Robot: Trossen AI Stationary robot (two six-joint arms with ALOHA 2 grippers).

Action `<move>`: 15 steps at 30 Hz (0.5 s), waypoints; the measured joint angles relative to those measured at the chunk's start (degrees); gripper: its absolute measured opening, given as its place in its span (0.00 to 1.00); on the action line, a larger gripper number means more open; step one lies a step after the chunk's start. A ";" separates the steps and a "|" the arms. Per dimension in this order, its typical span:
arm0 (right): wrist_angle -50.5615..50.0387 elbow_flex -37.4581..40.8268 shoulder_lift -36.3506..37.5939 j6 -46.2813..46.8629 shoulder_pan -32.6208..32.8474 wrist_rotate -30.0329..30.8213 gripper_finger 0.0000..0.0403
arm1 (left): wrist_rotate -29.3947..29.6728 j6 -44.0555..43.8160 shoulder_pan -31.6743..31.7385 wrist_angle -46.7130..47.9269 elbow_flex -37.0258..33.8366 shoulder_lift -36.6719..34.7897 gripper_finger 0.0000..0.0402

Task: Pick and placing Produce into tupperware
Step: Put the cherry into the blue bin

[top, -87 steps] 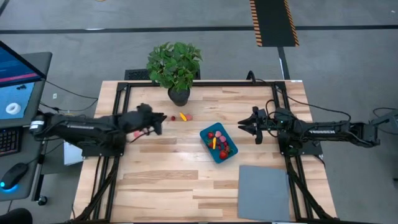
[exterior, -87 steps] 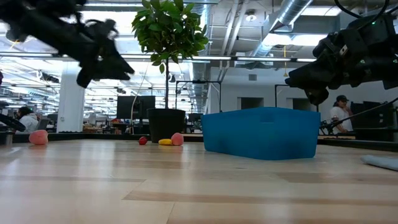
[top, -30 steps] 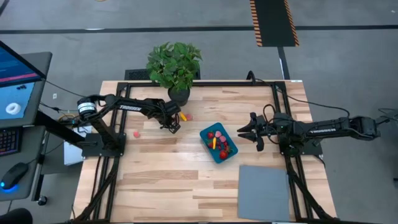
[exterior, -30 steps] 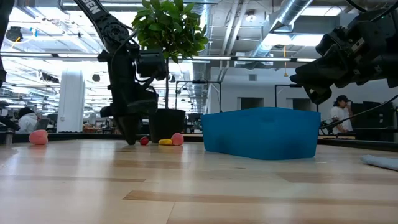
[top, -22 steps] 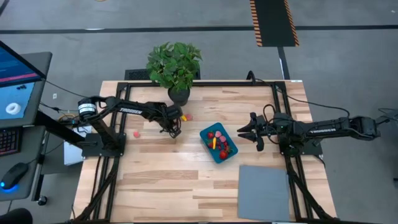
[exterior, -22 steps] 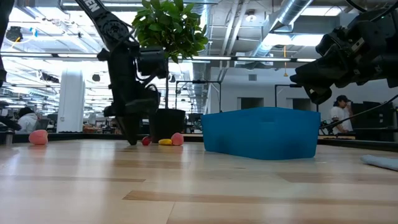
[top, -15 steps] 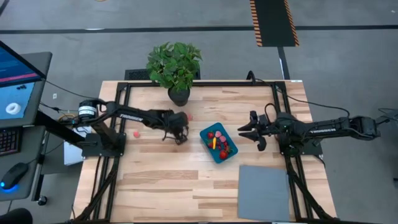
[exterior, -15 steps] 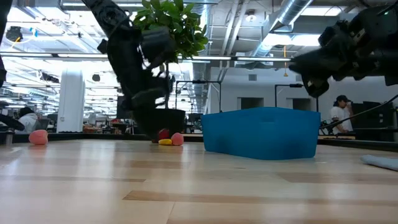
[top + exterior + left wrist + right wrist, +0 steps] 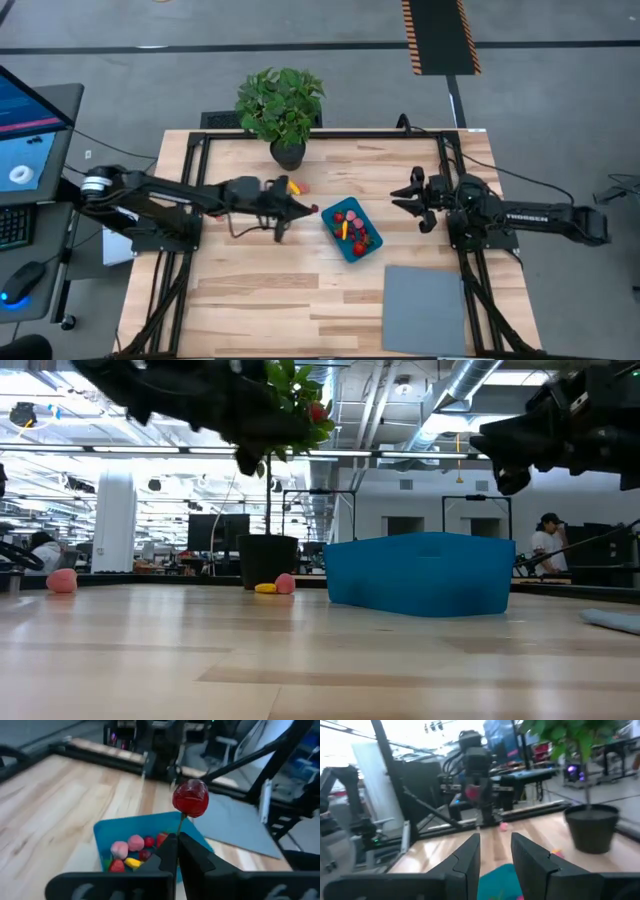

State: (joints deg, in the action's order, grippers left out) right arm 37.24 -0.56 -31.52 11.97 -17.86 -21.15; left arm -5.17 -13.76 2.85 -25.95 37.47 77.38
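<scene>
A cherry (image 9: 190, 798) is pinched by its thin stem in the closed left gripper (image 9: 177, 840), raised just short of the tub (image 9: 351, 229). Released early, it would likely roll off across the table (image 9: 250, 290). Red, pink and yellow pieces (image 9: 131, 852) are held in the tub. The right gripper (image 9: 407, 206) is kept part-open and empty beside the tub.

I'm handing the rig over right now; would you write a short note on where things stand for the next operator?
Left gripper: shut on a red cherry by its stem, lifted, approaching the blue tub.
Right gripper: fingers apart, empty, waiting right of the tub.
Done: several produce pieces already in the tub.
Left: drop the cherry in; then the yellow piece and pink piece by the plant pot, and the pink piece farther left.
</scene>
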 joint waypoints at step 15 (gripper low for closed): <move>-16.84 0.00 14.90 -1.46 -10.74 -5.60 0.33 | -4.61 -0.08 -2.47 -20.94 -21.77 -25.25 0.00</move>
State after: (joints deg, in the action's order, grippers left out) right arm 20.41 -0.56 -16.62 10.50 -28.59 -26.74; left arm -9.78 -13.84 0.39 -46.89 15.70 52.13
